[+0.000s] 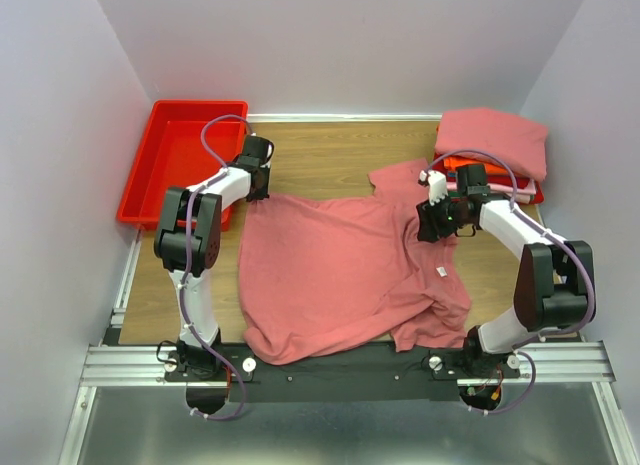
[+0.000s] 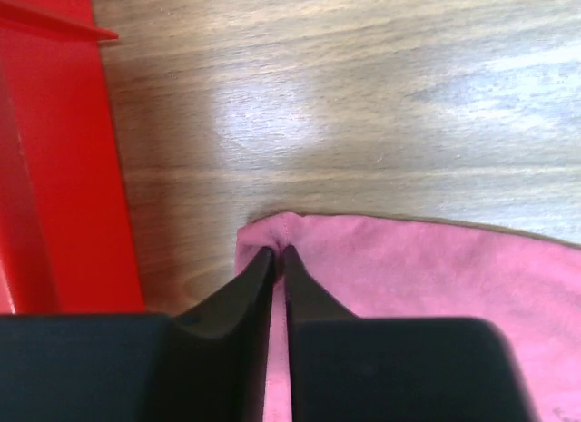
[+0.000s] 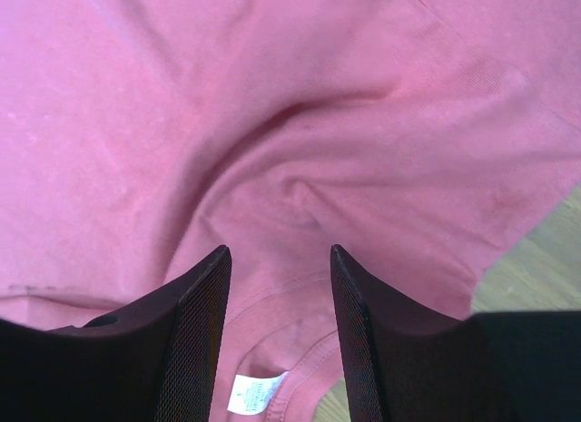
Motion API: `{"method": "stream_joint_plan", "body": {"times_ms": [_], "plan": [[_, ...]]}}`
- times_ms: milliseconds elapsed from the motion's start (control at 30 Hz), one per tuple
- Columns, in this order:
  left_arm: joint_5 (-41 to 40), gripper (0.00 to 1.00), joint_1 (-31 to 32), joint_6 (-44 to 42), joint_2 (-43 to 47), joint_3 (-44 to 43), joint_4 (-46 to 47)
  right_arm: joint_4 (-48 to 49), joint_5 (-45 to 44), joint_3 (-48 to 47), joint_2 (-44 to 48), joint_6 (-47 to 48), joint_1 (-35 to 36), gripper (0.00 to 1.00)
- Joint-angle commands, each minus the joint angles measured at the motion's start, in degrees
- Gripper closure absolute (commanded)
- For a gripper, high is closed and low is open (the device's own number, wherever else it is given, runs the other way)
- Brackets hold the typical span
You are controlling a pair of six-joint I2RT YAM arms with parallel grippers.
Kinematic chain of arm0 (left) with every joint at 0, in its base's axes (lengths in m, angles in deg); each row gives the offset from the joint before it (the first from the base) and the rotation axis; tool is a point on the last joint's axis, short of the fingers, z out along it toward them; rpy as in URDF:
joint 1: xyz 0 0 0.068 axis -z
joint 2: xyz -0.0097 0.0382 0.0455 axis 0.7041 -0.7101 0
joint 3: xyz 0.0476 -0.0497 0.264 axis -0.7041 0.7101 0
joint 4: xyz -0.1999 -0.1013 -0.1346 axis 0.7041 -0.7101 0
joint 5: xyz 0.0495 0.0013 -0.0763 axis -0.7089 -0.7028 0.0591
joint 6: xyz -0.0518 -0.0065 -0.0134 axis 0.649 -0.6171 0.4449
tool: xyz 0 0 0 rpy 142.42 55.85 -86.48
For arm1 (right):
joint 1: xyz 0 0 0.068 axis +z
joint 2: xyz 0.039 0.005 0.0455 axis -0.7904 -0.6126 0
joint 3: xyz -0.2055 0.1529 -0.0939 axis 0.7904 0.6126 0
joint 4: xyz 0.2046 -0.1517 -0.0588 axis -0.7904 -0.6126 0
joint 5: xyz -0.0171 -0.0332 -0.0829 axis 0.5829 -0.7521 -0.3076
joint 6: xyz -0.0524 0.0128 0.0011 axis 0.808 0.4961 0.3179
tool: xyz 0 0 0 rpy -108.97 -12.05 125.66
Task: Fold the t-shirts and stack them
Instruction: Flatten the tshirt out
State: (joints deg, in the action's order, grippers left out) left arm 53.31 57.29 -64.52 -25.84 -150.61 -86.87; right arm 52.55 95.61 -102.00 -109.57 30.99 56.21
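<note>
A large salmon-pink t-shirt (image 1: 335, 275) lies spread and wrinkled on the wooden table, its white neck tag (image 1: 441, 272) at the right. My left gripper (image 1: 258, 190) is shut on the shirt's far left corner hem (image 2: 272, 236). My right gripper (image 1: 432, 223) is open just above the shirt near the collar (image 3: 300, 295); the tag (image 3: 254, 392) shows between its fingers. A stack of folded t-shirts (image 1: 492, 145), pink on top with orange and red below, sits at the far right.
A red plastic bin (image 1: 180, 160) stands at the far left, close beside the left gripper; its wall shows in the left wrist view (image 2: 54, 168). Grey walls enclose the table. The metal rail (image 1: 350, 365) runs along the near edge.
</note>
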Motion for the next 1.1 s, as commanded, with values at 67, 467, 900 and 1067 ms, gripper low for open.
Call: {"method": "stream_joint_plan", "body": {"times_ms": [67, 467, 900, 1067], "plan": [[1.78, 1.0, -0.49, -0.2, -2.1, 1.33, -2.35, -1.5, 5.9, -2.6, 1.63, 1.15, -0.38, 0.45], [-1.82, 0.68, -1.02, 0.68, 2.74, 1.77, -1.12, -6.86, 8.62, -11.04, 0.31, 2.38, -0.38, 0.44], [0.9, 0.66, -2.78, 1.12, 3.62, -0.69, -0.95, -6.25, 9.77, -7.79, 0.49, 2.65, -0.38, 0.44], [1.34, 0.64, -2.78, 0.95, 2.92, -2.1, -1.47, -5.72, 10.03, -6.65, 0.66, 2.73, -0.39, 0.44]]}}
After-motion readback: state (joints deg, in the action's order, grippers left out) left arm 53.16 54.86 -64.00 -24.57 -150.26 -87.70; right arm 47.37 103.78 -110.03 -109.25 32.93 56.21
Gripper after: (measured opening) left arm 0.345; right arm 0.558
